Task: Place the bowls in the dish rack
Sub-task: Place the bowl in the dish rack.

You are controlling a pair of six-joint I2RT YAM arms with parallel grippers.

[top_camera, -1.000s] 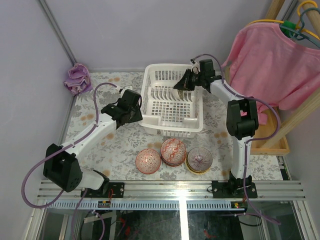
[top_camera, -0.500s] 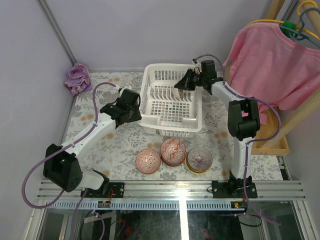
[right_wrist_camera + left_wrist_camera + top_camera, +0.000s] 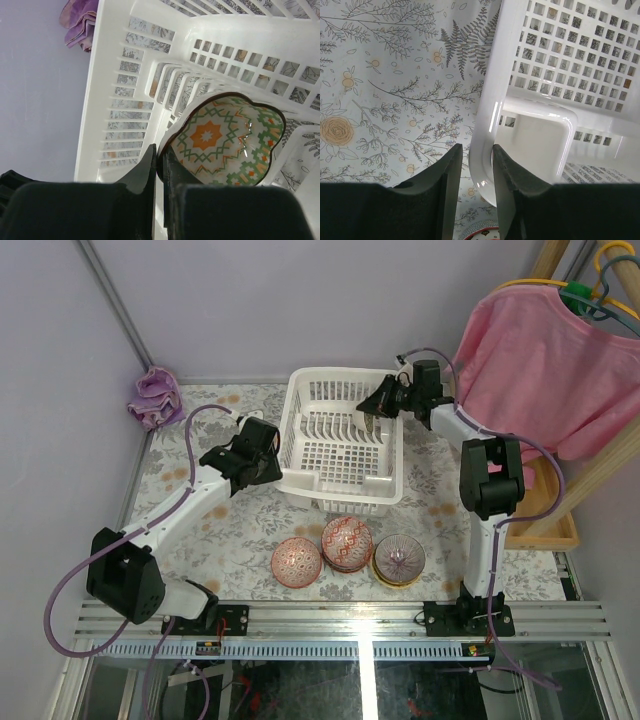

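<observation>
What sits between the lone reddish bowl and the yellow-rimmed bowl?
A stack of red patterned bowls, seen in the top view, flanked by the lone reddish bowl and yellow-rimmed bowl.

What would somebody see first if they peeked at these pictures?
A big white dish rack sits in the middle, and the right gripper pinches a star-patterned bowl, orange and green, at its far right corner. A bright pink shirt hangs on the right, and more bowls wait in a row at the front.
</observation>
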